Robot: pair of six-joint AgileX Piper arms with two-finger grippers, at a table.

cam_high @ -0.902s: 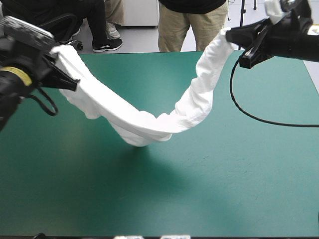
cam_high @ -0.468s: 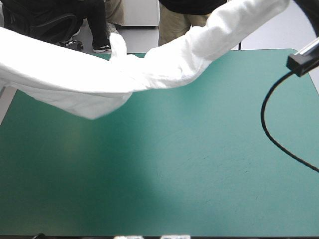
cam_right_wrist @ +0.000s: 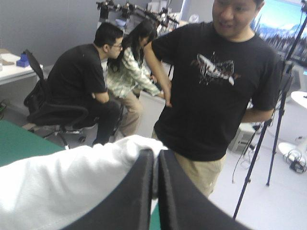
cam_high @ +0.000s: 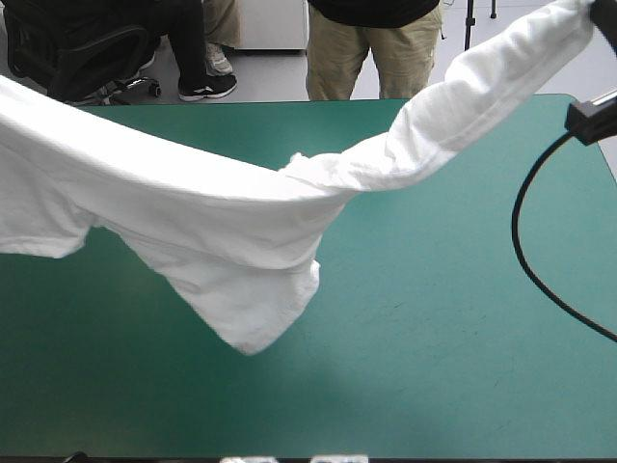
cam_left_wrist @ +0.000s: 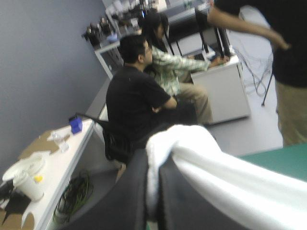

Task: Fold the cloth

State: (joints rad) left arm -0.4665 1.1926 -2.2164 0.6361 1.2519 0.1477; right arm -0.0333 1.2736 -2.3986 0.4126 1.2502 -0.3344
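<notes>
High: T-shirt stretched in the air over teal-green table, left edge to far right, flap drooping left of centre.
Left wrist: left gripper pinching T-shirt between fingers.
Right wrist: right gripper likewise pinching T-shirt.

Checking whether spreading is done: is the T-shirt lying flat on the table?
No, the T-shirt hangs in a sagging, bunched band, held up at both ends.
</notes>
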